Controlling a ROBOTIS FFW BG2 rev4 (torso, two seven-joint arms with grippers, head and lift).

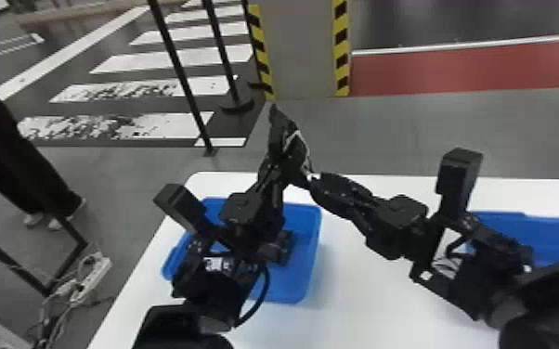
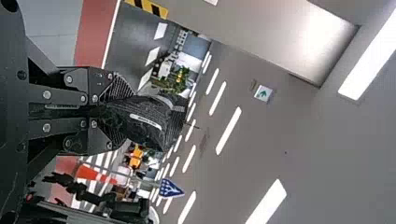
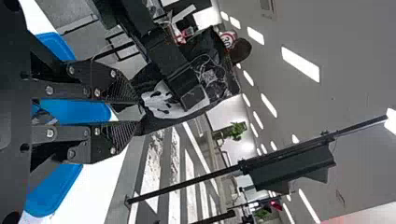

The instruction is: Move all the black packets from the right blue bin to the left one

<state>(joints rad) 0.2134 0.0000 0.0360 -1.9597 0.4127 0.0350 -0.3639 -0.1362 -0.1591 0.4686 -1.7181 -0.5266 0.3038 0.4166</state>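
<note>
Jaws of our left gripper (image 2: 122, 112) clench the black packet (image 2: 156, 112), raised at 1 o'clock of the left bin (image 1: 292, 283); our released right gripper (image 3: 140, 112), close at its 4 o'clock, might bump it loose.

A glossy, creased black packet (image 1: 284, 129) with a white strip is pinched at its lower end and extends upward, raised above bin level. The left blue bin (image 1: 312, 262) sits upright, dark contents inside too blurred to identify. The right blue bin (image 1: 548, 232) lies well apart, partly hidden.
</note>
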